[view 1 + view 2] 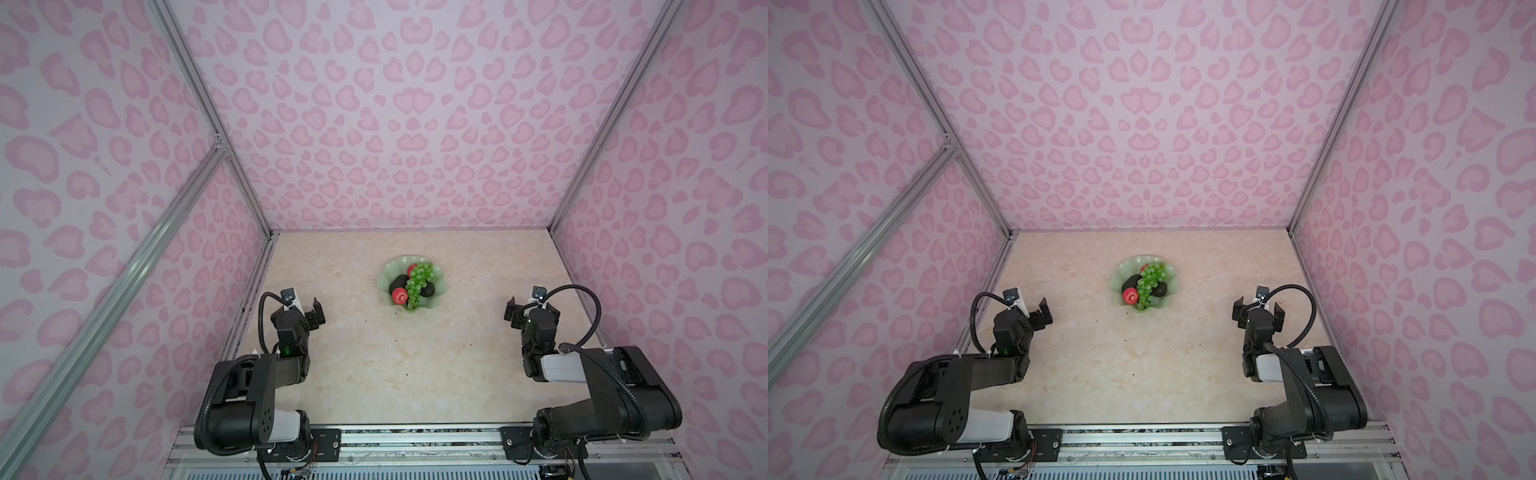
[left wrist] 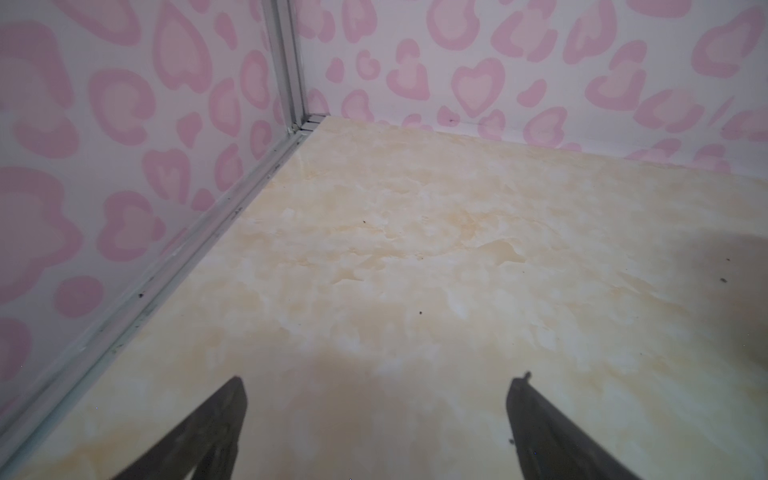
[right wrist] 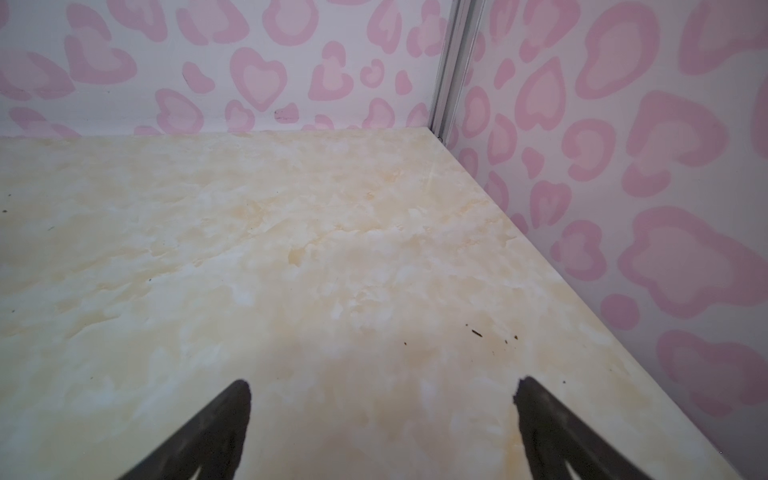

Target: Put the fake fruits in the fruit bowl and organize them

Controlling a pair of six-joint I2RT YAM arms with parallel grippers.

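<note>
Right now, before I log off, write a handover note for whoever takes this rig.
Left gripper: open, empty, over bare table.
Right gripper: open, empty, likewise.
Bowl, mid-table: grapes across the middle, near apple, far apple, left avocado, right avocado.
Done: no fruit shows outside the bowl.
Left: probably nothing; tidy only if wanted.

Both top views look down from high up over the near edge, facing the pink heart-spotted back wall (image 1: pixel 415 124). They sit far off and share almost the same scene: the whole cream marbled table (image 1: pixel 374 374) and the pale green shiny bowl with a wavy rim (image 1: pixel 394 266). The left wrist view sits low and close to the table, looking past the left gripper (image 2: pixel 376 386) to the far left silver metal corner post (image 2: pixel 286 62). The right wrist view looks the same way past the right gripper (image 3: pixel 382 388) to the far right silver corner post (image 3: pixel 451 62).
</note>
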